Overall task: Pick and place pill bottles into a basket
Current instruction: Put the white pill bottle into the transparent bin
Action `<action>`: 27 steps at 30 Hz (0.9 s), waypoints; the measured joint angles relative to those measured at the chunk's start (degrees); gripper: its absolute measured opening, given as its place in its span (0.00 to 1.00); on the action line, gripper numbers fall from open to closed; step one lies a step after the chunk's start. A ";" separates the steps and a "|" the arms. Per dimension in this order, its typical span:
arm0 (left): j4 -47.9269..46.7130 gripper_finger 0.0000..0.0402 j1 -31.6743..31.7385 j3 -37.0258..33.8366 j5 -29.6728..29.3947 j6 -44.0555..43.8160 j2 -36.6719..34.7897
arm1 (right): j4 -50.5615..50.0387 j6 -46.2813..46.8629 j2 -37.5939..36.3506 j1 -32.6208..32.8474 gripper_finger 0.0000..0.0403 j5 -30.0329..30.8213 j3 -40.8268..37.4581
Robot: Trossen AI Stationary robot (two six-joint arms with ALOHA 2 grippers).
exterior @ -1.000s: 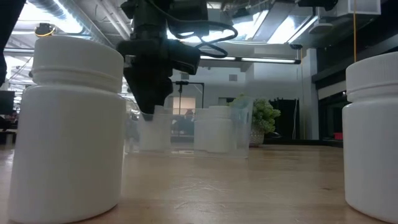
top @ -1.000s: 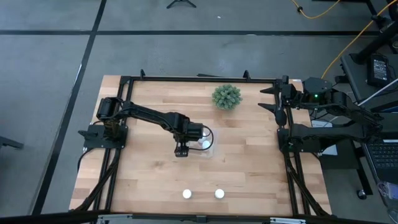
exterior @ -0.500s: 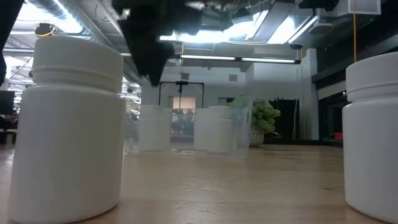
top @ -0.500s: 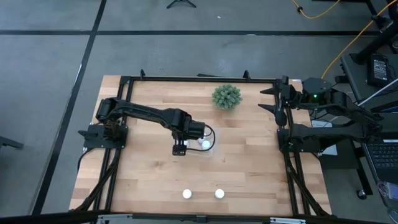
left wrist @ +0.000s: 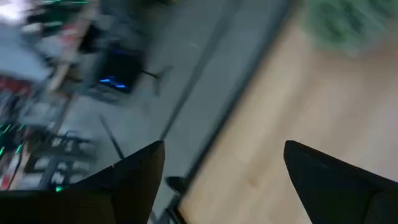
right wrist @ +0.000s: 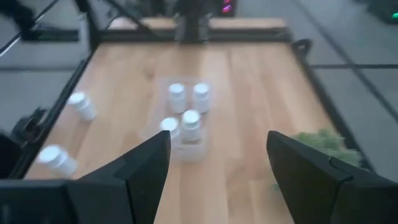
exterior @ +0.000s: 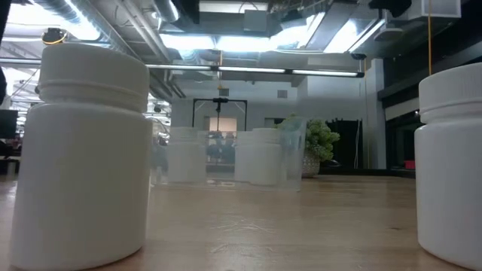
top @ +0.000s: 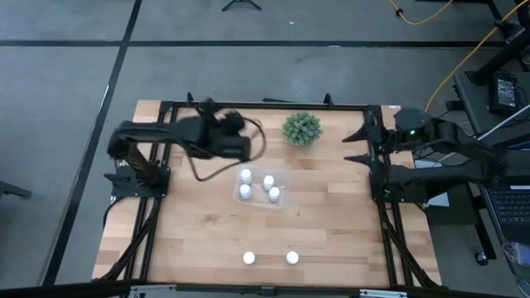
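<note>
Pill bottles: two still loose near the front table edge, one (top: 249, 258) and its neighbour (top: 292, 257) side by side but apart, upright. Smooth white plastic cylinders, ribbed band under a flat cap; they fill both sides of the low view. Bare plank wood between and all around them, so there is room on every side.

Mid-table: the basket (top: 282, 179), a clear thin-walled tray with rounded corners, holds four bottles (top: 268, 181) standing upright, close together. Open wood surrounds the tray.

Further back: a green spiky plant (top: 301, 128) near the rear rail, clear of the basket.

Left gripper (top: 245, 148) is up over the back-left table area, blurred; jaws apart in its wrist view, empty. Right gripper (top: 356, 146) sits at the right rail, jaws spread, nothing between them.
</note>
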 joint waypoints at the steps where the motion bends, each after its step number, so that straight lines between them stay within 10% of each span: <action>1: -0.36 0.80 0.37 -0.15 -2.10 -2.04 -1.44 | -0.22 -0.11 0.84 1.48 0.67 0.80 0.00; 13: -0.27 0.80 5.80 -10.69 -14.14 -7.44 -22.43 | 5.62 8.26 23.29 22.70 0.67 10.56 2.68; 27: -0.18 0.80 3.54 -24.66 -10.10 -5.48 -39.90 | -10.28 47.49 62.86 36.88 0.67 19.86 39.96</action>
